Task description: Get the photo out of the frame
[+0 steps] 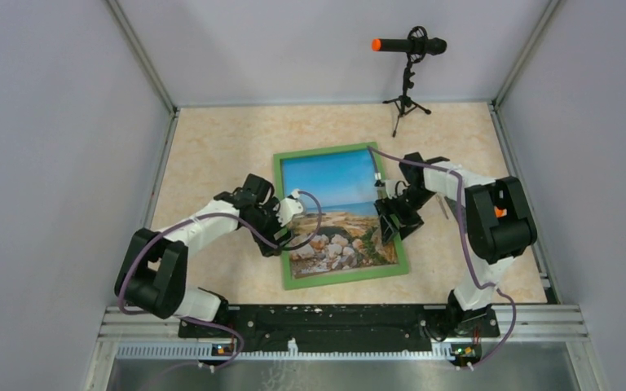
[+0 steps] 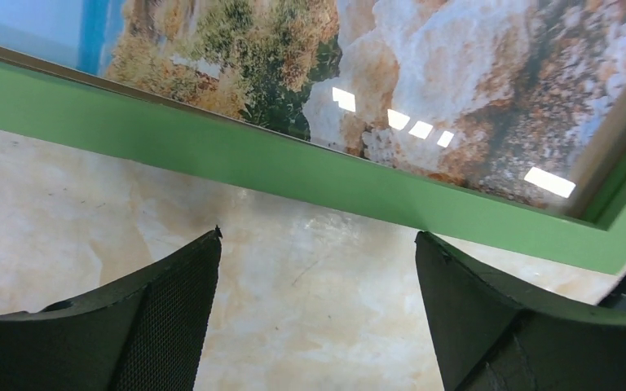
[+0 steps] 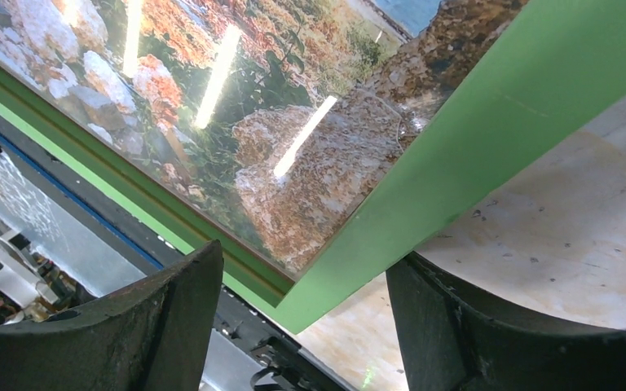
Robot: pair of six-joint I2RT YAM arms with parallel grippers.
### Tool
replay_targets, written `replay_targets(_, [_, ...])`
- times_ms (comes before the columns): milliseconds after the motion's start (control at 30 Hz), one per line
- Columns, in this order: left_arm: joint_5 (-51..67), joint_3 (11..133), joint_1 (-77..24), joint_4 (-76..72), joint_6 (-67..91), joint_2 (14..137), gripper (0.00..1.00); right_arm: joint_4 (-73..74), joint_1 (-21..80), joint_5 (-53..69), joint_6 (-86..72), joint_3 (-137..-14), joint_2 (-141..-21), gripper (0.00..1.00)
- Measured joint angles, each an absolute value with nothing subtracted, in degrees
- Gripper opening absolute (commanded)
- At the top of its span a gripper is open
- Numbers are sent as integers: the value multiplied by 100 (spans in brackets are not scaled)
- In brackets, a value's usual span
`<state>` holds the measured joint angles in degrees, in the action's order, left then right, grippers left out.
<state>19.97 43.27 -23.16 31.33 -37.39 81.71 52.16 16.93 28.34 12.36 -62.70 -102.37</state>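
The frame (image 1: 344, 277) lies face up in the middle of the table, its green border all round. The photo (image 1: 334, 183) sits inside it, with blue sky at the far end and pale rocks at the near end. My left gripper (image 1: 287, 213) is open and empty at the frame's left edge. In the left wrist view its gripper (image 2: 318, 244) stands over bare table, just short of the green border (image 2: 212, 155) and the photo (image 2: 456, 73). My right gripper (image 1: 390, 218) is open at the frame's right edge. In the right wrist view its gripper (image 3: 306, 261) straddles the border (image 3: 489, 122) near a corner, beside the photo (image 3: 293, 147).
A microphone (image 1: 407, 46) on a small tripod (image 1: 406, 103) stands at the back of the table. Grey walls close in the left, right and far sides. A black and metal rail (image 1: 334, 318) carrying the arm bases runs along the near edge.
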Motion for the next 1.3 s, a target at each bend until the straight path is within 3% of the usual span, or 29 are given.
replay_targets(267, [2309, 5365, -2637, 3758, -3583, 7769, 94, 5011, 1562, 3170, 1236, -6267, -10235, 72])
replay_targets(733, [2080, 4842, -5378, 3553, -3293, 8064, 93, 4775, 1509, 3489, 1302, -5994, -10119, 64])
replay_targets(900, [1925, 4842, -5725, 3374, -3260, 8348, 85, 4797, 1509, 3680, 1391, -5916, -10119, 64])
replay_targets(1167, [1747, 4781, -5774, 3214, -3135, 8567, 58, 4803, 1459, 3795, 1396, -5887, -10116, 67])
replay_targets(1300, [1761, 4746, -5776, 3173, -3092, 8602, 52, 4803, 1400, 3889, 1396, -5889, -10112, 69])
